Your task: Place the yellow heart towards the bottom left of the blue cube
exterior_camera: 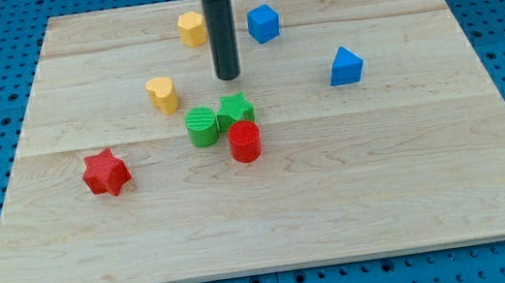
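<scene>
the arm has no jaws, only a dark rod, so nothing is grasped or released; the tip (228, 76) rests on the wooden surface (414, 179) in the upper middle. the yellow heart (162, 94) lies at about 9 o'clock from the tip, near but apart, no contact. the blue cube (262, 23) sits at about 1 o'clock from the tip, near the view's top. a yellow block (191, 28), shape unclear, is at 11 o'clock from the tip. step in hand looks like the approach: the heart is already at roughly 8 o'clock of the cube but well apart. next move likely calls for getting the tip round to the heart's 8 o'clock side and pushing toward 2 o'clock, stopping short of the cube. green cylinder (201, 127), green star (235, 110) and red cylinder (245, 141) cluster at 6 o'clock of the tip, best avoided. red star (105, 172) and blue triangular block (345, 66) are well clear.
</scene>
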